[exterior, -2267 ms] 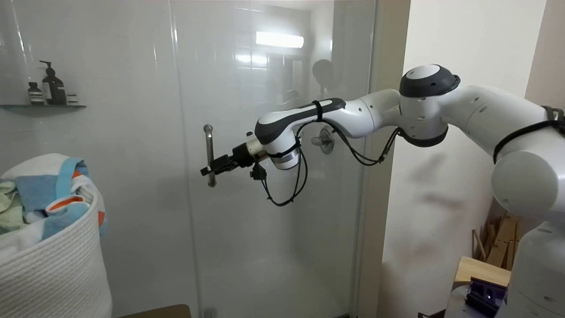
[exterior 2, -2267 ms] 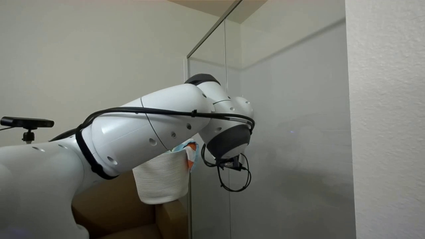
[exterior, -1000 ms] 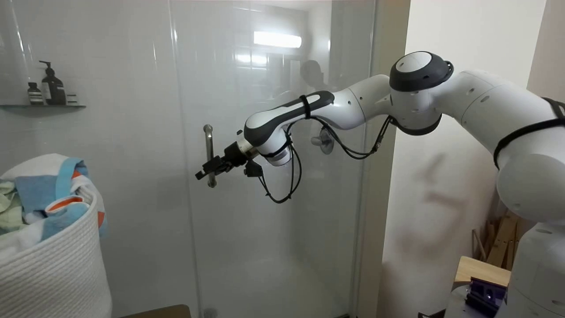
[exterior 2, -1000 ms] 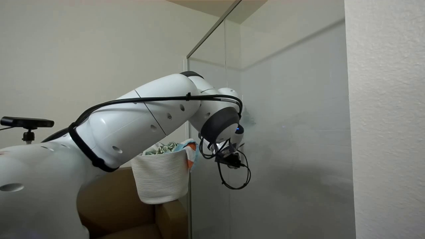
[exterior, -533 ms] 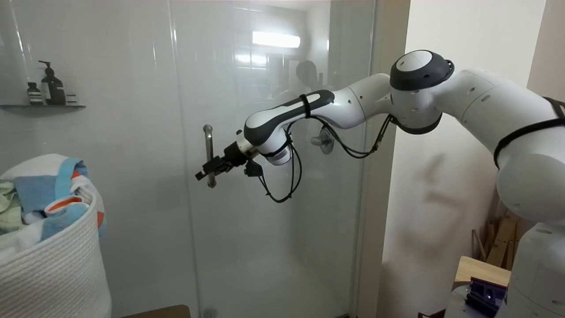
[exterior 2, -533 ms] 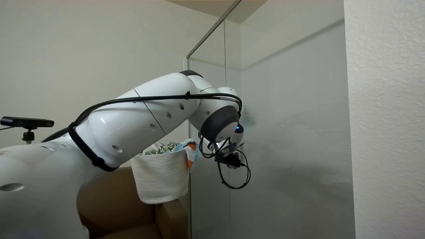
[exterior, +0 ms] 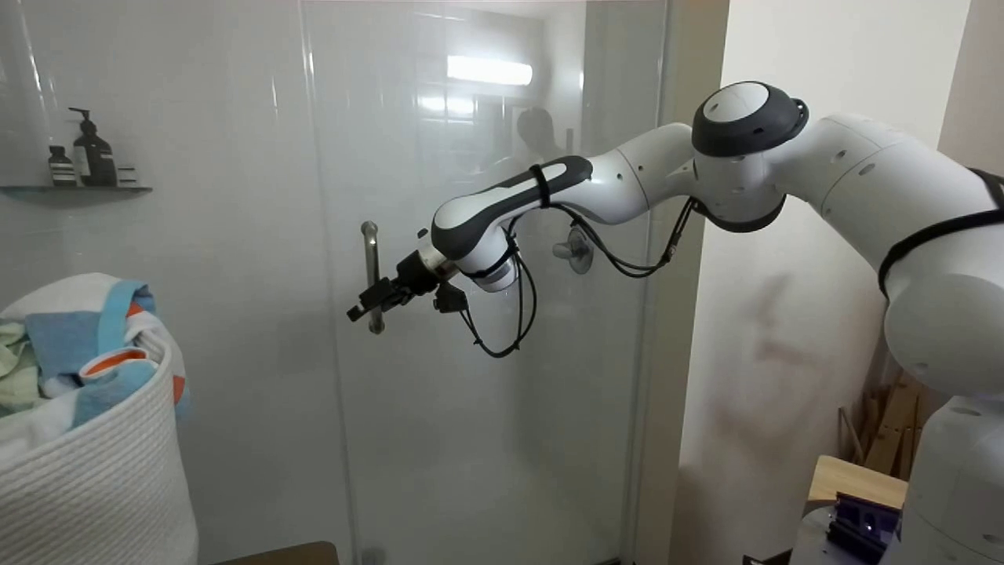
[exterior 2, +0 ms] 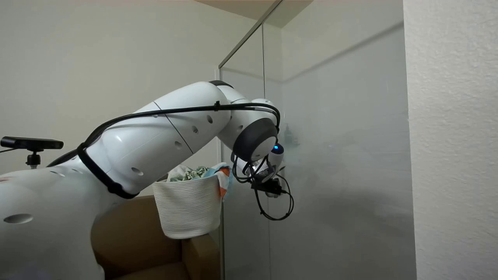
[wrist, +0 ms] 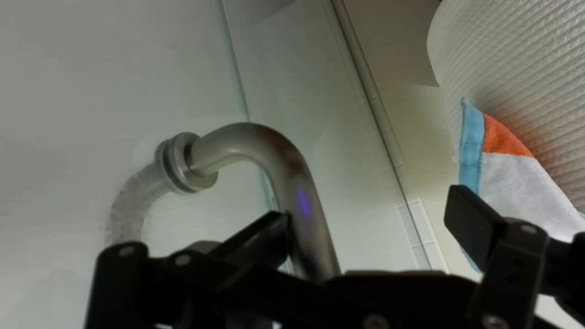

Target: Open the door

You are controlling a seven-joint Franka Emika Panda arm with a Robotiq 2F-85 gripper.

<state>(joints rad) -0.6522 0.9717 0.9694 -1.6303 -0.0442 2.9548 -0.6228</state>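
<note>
The door (exterior: 471, 439) is a tall clear glass panel, nearly flush with the fixed glass panel beside it; it also shows in an exterior view (exterior 2: 342, 116). Its vertical silver bar handle (exterior: 372, 251) shows large in the wrist view (wrist: 292, 183). My gripper (exterior: 357, 312) is at the lower part of the bar. In the wrist view my gripper (wrist: 372, 224) is open, with the bar between its fingers. One finger is between bar and glass and seems to touch the bar. The other finger stands well apart on the outer side. The handle's upper end is hidden in the wrist view.
A white woven basket (exterior: 94, 494) with towels stands near the fixed panel (exterior: 259, 439), on a brown armchair (exterior 2: 132, 237). A shower valve (exterior: 580, 249) and a shelf (exterior: 74, 188) with bottles are behind the glass. A wall (exterior 2: 451, 140) borders the door.
Over about two seconds the gripper moved left and slightly down along the handle, while the elbow rose. In the last half second the elbow rose slightly. The light's reflection in the door shifted slightly left.
</note>
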